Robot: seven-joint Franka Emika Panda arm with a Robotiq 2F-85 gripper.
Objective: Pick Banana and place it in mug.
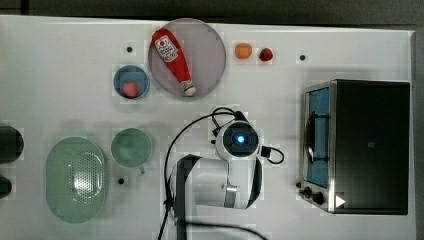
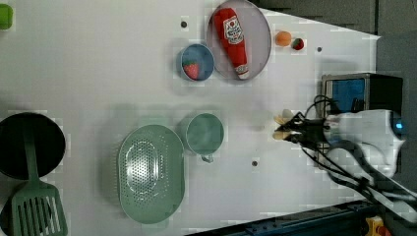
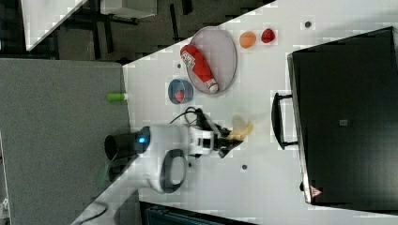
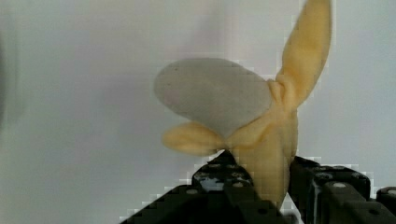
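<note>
- Wrist view shows us one banana, a peeled piece with yellow peel flaps spread out and a pale core, and the black fingers of the gripper are clamped on its lower body; the jaws are narrow and hold it.
- We count one arm; in the left view its gripper holds the banana above the white table, well apart from the mug, toward the left view's right.
- In the right view we see the banana at the tip of the gripper, between the arm and the handle of the toaster oven.
- We count one mug, round, pale teal-green and upright; nothing shows inside it. It stands just beside one green perforated basket, on the top view's right of the basket.
- One grey plate carries one ketchup bottle, lying on its side.
- One blue bowl near the plate holds one red strawberry.
- We count two small fruits near the far edge: one orange fruit and one red fruit, just beside each other.
- One toaster oven stands at the top view's right.
- At the left view's left we see one black pan and one green slotted spatula lying across it.
</note>
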